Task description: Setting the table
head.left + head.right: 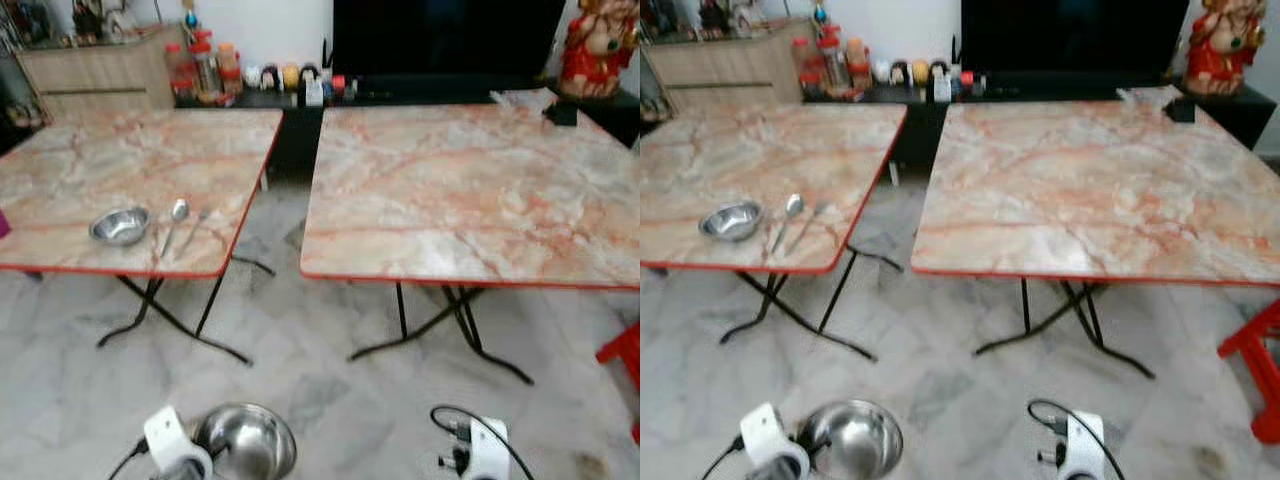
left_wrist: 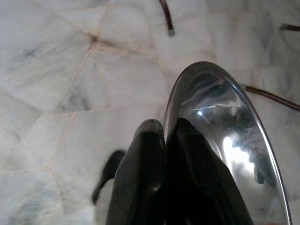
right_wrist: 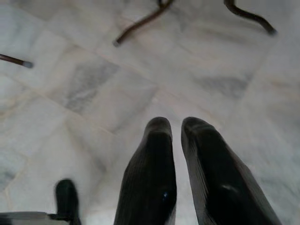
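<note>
The left gripper (image 2: 164, 136) is clenched on the rim of a steel bowl (image 1: 248, 440), held low over the marble floor (image 1: 330, 340). The right gripper (image 3: 176, 129) hangs beside it, fingers nearly together, holding nothing. Beyond the left gripper, the left table (image 1: 200, 150) carries a small bowl (image 1: 120, 226), spoon (image 1: 175, 218) and fork (image 1: 193, 226); the right table (image 1: 470, 190) lies beyond the right gripper

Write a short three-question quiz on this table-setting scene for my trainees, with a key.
1. True or false: the left pincer grips the rim of a shiny steel bowl.
2. Which lies beside the small steel bowl on the left marble-patterned folding table? A spoon, B plate, C cup.
3. Fill in: the right marble-patterned folding table has a ___ edge trim.

Key: 1 true; 2 A, the metal spoon; 3 red.
</note>
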You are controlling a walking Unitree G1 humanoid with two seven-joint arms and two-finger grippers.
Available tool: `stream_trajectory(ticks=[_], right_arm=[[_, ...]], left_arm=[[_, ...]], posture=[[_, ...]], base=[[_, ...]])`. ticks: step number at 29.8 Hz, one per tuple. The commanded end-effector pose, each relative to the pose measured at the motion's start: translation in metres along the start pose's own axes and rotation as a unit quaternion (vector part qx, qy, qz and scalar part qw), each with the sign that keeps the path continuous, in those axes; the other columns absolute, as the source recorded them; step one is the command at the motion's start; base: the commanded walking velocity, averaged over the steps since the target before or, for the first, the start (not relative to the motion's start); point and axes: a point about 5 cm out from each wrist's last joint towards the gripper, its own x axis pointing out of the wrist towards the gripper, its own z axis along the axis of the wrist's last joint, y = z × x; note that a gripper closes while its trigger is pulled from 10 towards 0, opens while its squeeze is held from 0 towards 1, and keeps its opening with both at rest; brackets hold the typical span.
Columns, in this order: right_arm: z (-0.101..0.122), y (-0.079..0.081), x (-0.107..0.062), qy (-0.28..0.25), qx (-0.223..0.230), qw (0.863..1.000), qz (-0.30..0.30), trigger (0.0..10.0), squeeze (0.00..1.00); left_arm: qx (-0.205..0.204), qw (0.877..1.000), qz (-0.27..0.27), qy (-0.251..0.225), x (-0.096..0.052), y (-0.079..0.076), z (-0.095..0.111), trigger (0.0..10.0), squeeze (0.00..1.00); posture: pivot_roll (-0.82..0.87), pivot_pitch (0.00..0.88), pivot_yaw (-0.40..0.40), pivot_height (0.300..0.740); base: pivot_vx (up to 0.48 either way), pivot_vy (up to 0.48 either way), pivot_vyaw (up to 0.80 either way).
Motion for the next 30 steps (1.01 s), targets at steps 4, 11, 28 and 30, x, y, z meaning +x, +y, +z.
stream_trajectory(ticks=[4, 11, 28, 30], right_arm=[[0.0025, 0.0058, 0.001, -0.003, 0.002, 1.0, 0.007, 10.0, 0.0], [0.0031, 0.0056, 0.0012, -0.004, 0.002, 1.0, 0.007, 10.0, 0.0], [0.0028, 0.0071, 0.0012, -0.003, 0.007, 1.0, 0.008, 10.0, 0.0], [0.0028, 0.0072, 0.0012, -0.004, 0.008, 1.0, 0.008, 10.0, 0.0]], left_arm=[[0.005, 1.0, 0.002, -0.002, 0.0007, 0.0012, 0.0034, 10.0, 0.0], [0.004, 1.0, 0.001, -0.003, 0.0009, 0.0002, 0.004, 10.0, 0.0], [0.001, 1.0, 0.01, -0.008, 0.001, 0.0018, 0.0059, 10.0, 0.0], [0.006, 1.0, 0.009, -0.007, 0.001, 0.0019, 0.0058, 10.0, 0.0]], posture=[[-0.03, 0.0, -0.01, 0.74], [-0.03, 0.0, -0.012, 0.74], [-0.03, 0.0, -0.013, 0.74], [-0.03, 0.0, -0.012, 0.74]], base=[[0.326, 0.0, 0.0], [0.327, 0.0, 0.0], [0.132, 0.0, 0.0], [0.0, 0.0, 0.0]])
